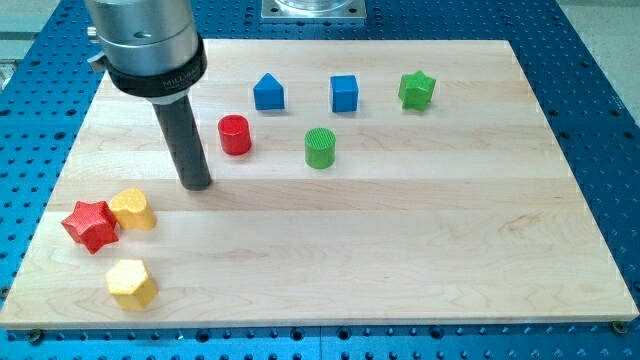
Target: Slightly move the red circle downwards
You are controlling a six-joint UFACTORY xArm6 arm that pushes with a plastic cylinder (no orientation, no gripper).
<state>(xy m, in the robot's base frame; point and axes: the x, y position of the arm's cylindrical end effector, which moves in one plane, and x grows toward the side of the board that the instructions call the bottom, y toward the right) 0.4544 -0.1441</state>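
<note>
The red circle [235,135] is a short red cylinder standing on the wooden board [400,250], left of the view's middle and toward the top. My tip [197,185] rests on the board to the lower left of the red circle, a short gap away and not touching it. The dark rod rises from the tip to the arm's grey end at the view's top left.
A blue house-shaped block [268,92], a blue cube [344,94] and a green star [417,90] sit along the top. A green cylinder [320,148] is right of the red circle. A red star [90,225] and two yellow blocks [133,209] [131,284] lie at the lower left.
</note>
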